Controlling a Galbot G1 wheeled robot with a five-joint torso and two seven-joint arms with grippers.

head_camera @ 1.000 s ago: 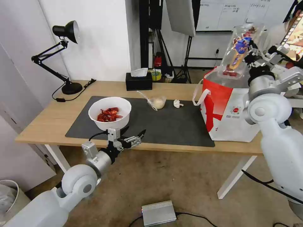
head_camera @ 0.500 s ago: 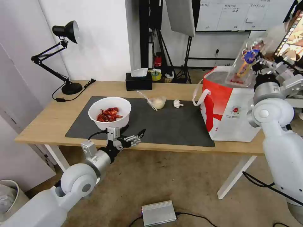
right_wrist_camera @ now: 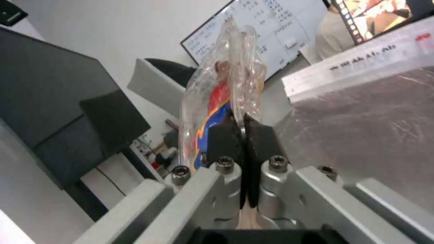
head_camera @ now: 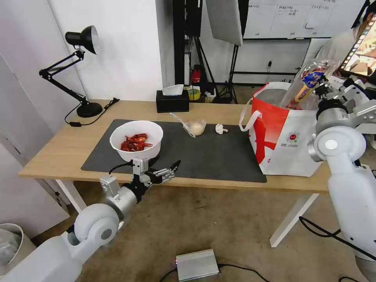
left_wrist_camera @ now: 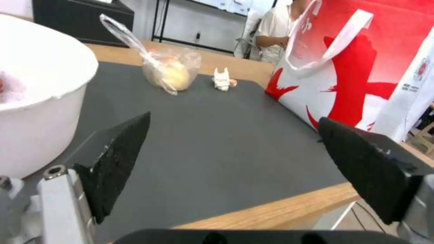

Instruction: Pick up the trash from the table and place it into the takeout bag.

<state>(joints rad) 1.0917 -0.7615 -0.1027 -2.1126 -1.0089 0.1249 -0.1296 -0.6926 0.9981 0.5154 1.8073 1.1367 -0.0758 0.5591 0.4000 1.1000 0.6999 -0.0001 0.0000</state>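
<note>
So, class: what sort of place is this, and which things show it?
Probably a lab or studio staged as a dining spot: a softbox on stands, a whiteboard behind, and a robot's right gripper holding a clear tray.

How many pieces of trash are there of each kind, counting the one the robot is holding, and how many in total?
White bowl of crayfish shells: 1
Small clear cup: 1
Crumpled tissue: 1
Clear plastic tray, pinched in the right gripper over the takeout bag: 1
Total: 4, with 3 on the table. The left gripper waits open at the table's near edge.
</note>
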